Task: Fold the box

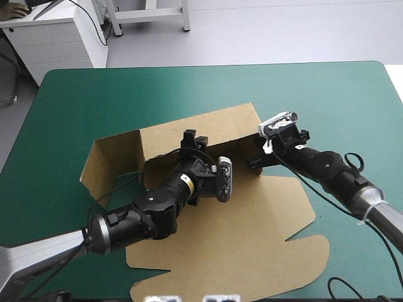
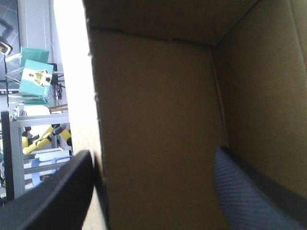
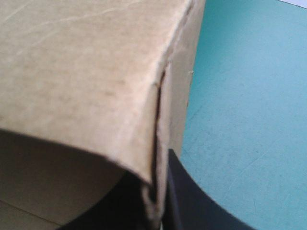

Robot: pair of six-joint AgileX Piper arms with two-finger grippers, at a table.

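Observation:
The brown box lies mid-table with its back and side walls raised and its lid flat toward the near edge. My left gripper reaches into the tray at the back wall. In the left wrist view it stands open, one finger outside a raised wall and the other inside. My right gripper is at the box's right corner. In the right wrist view it is all but shut, with the edge of the folded side wall between its fingers.
The teal-green cover shows bare to the right of the box and along the far edge. The box's left wall flap stands open toward the table's left side. A white cabinet stands beyond the far left corner.

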